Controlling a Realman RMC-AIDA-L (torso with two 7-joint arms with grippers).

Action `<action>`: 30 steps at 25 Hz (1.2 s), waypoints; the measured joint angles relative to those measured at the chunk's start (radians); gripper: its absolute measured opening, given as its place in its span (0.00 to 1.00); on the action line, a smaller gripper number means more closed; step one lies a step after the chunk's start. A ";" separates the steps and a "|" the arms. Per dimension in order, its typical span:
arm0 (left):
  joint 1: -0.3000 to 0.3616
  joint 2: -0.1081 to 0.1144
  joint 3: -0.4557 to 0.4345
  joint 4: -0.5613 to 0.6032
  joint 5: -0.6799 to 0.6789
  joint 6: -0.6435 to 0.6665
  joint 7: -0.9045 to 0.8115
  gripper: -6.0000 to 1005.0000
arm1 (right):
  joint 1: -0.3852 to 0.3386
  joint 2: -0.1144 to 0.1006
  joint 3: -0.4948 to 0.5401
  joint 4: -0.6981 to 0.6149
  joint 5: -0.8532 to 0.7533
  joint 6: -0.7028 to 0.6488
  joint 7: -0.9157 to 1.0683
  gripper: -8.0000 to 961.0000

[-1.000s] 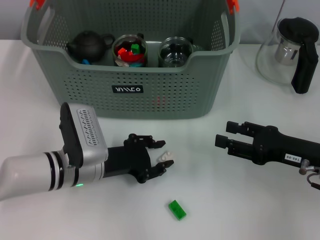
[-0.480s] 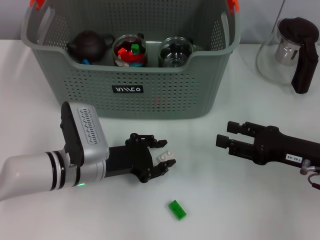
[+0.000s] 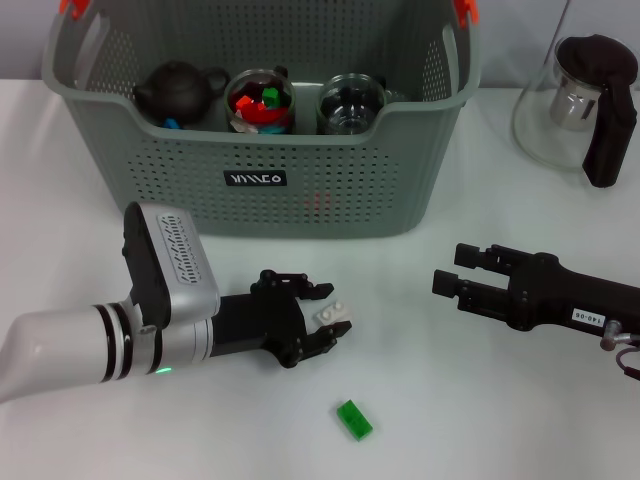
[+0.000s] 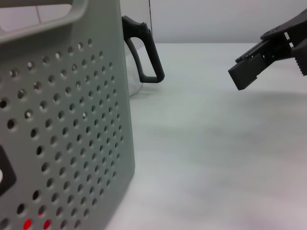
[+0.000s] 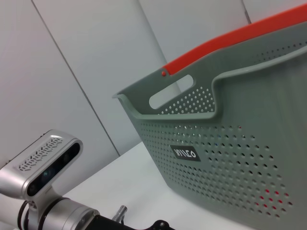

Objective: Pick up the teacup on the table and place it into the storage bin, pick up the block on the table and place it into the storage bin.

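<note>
The grey-green perforated storage bin [image 3: 300, 170] stands at the back of the table and also shows in the left wrist view [image 4: 62, 120] and the right wrist view [image 5: 240, 153]. Inside it are a dark teapot [image 3: 178, 90] and two glass teacups [image 3: 262, 98], one holding red and green pieces. My left gripper [image 3: 328, 320] is low over the table in front of the bin, part open around a small white block [image 3: 332, 314]. A green block [image 3: 353, 419] lies on the table nearer to me. My right gripper [image 3: 447, 270] hovers open and empty at the right.
A glass teapot with a black handle [image 3: 585, 100] stands at the back right, beside the bin; its handle shows in the left wrist view [image 4: 146, 57]. The white table [image 3: 480, 400] extends in front and right of the bin.
My left gripper has barely moved, with the white block in it. The right arm and the green block have barely moved.
</note>
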 joint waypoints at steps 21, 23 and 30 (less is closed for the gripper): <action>0.062 0.021 -0.095 0.257 -0.001 0.432 -0.276 0.21 | -0.005 -0.004 0.000 0.000 0.000 -0.002 0.000 0.75; 0.059 0.030 -0.176 0.325 -0.003 0.581 -0.341 0.22 | -0.005 -0.004 0.000 0.000 0.002 -0.001 0.000 0.75; -0.042 0.069 -0.314 0.651 -0.107 0.687 -0.736 0.25 | -0.001 -0.002 0.000 0.000 0.000 0.000 0.000 0.75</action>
